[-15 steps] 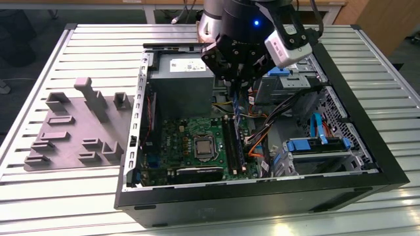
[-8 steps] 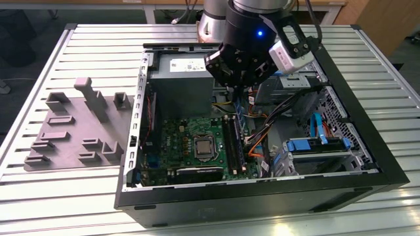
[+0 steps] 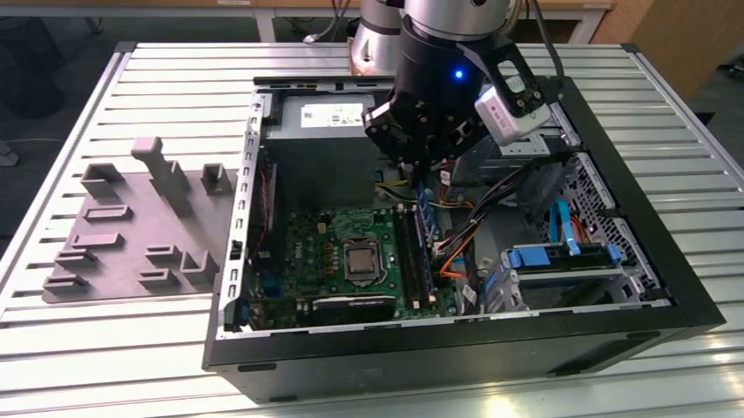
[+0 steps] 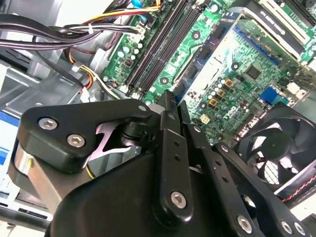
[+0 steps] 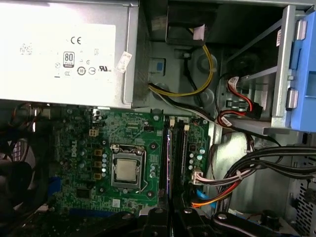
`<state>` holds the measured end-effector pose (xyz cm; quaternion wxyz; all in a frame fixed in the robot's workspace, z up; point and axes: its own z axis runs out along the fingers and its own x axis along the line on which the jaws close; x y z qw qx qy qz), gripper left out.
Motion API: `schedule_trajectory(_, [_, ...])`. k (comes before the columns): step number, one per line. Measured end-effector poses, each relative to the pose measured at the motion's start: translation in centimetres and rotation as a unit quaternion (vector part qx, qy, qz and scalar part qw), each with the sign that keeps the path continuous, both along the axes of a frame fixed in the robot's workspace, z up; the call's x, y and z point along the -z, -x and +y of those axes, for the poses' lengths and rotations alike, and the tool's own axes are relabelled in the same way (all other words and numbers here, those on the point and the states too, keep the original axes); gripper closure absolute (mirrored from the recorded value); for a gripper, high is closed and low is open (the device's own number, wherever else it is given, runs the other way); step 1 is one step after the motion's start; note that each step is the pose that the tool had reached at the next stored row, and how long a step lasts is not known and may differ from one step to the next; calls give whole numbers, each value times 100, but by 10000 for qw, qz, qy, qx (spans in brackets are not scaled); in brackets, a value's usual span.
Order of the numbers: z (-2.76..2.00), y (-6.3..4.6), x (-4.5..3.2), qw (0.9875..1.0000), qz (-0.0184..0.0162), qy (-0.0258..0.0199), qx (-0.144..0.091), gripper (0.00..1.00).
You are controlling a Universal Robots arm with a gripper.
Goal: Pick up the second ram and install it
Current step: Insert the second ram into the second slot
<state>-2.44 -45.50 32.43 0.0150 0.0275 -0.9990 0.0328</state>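
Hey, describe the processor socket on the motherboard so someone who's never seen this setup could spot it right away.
Look inside the open black computer case on the slatted table, at the green motherboard on its floor. Near the board's middle sits the processor socket: a square silver plate in a metal frame, unlike the long narrow black memory slots beside it.

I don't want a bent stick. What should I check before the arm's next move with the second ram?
1. Side of the case open: ok, motherboard exposed.
2. Is the gripper over the memory slots: ok, it is down inside the case.
3. Is the second ram in the grip: ok, it is between the fingers.
4. Are the cables off the slots: ok, they lie beside them.
5. Slot latches open: cannot tell.
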Motion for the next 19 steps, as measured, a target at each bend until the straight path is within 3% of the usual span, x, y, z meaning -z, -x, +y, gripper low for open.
schedule_trajectory(13, [0,0,2,10000,0,23,0,86])
schedule_trajectory(19, [0,-5,90,9999,0,23,168,86])
